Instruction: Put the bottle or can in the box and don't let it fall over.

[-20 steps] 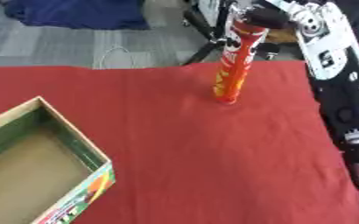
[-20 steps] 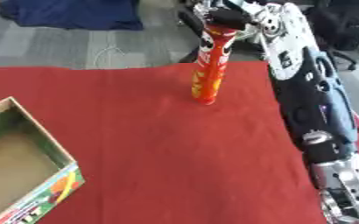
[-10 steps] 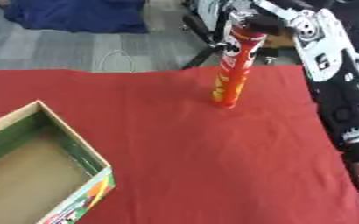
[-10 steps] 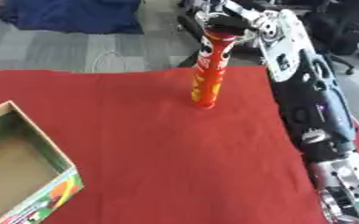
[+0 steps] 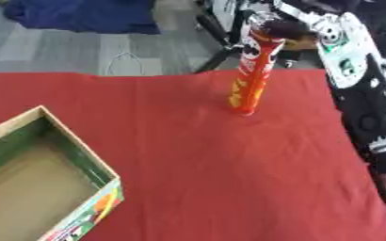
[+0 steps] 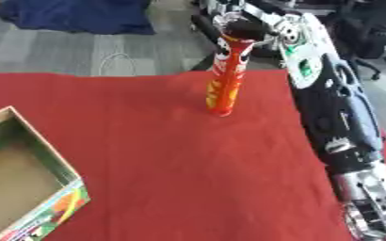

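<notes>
A tall red and orange can (image 5: 252, 75) stands on the red tablecloth (image 5: 221, 164) near its far edge, leaning slightly. My right hand (image 6: 247, 24) is curled round the can's top, the arm reaching in along the right side. An open cardboard box (image 5: 33, 179) with green inner walls and a colourful printed side sits at the lower left, with nothing inside it. My left hand shows in neither view.
Beyond the table lie grey floor, a blue cloth (image 5: 81, 16) and black stand legs (image 5: 217, 33). A wide stretch of red cloth separates the can from the box.
The can and my right hand have stayed in much the same place, with the can leaning about as much as before. The view has also stayed much the same.
</notes>
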### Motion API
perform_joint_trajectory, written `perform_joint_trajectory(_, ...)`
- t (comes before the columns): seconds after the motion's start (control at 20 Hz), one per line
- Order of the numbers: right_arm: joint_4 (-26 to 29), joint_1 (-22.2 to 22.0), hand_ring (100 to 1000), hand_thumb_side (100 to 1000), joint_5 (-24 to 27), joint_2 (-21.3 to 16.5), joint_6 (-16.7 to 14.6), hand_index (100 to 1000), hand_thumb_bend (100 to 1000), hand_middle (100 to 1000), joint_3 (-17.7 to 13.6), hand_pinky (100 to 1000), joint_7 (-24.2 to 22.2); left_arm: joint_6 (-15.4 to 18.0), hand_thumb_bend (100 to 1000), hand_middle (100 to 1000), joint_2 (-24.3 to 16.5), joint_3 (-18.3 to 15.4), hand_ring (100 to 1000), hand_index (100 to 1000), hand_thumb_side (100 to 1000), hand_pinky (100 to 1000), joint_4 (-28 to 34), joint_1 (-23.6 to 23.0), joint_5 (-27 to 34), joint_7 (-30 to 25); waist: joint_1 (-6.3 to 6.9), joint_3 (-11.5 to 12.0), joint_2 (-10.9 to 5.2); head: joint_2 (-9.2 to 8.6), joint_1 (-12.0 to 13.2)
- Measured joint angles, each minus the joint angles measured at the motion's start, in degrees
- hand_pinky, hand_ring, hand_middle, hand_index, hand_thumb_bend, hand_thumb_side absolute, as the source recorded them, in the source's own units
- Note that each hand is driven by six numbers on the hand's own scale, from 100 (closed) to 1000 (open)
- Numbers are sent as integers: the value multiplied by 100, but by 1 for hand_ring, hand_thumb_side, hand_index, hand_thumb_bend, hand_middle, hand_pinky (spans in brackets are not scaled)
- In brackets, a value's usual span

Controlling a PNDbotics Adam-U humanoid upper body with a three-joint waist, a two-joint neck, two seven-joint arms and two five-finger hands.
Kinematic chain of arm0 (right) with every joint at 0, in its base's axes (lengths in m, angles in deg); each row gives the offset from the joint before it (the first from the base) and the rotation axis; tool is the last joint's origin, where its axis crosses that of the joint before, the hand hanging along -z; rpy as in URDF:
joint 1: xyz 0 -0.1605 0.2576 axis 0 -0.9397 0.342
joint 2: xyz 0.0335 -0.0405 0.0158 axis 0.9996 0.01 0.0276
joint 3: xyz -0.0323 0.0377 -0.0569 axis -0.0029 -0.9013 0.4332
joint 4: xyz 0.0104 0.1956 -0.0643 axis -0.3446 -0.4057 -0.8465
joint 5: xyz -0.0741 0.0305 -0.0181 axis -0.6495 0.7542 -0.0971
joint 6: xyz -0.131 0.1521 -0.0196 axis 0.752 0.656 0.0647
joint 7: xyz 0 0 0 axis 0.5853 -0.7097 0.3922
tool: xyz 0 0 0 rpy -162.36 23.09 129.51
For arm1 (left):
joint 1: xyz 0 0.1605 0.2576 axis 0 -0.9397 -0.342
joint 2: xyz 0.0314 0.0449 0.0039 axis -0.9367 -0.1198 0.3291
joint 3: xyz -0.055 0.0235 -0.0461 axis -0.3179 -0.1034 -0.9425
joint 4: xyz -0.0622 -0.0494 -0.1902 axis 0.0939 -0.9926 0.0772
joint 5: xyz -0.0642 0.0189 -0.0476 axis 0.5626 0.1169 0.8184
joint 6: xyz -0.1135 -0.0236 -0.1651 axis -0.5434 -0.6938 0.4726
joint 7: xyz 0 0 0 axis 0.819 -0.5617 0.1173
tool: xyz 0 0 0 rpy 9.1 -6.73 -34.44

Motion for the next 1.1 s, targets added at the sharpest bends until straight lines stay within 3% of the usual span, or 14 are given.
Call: perform_joint_trajectory(1.1,-124,-46,981,1000,23,-50,-141,1000,100,921,1,911,-69,5,100,662,-1,0,871,693,702,369,0,22,-18,-5,-4,2,32,-47,-9)
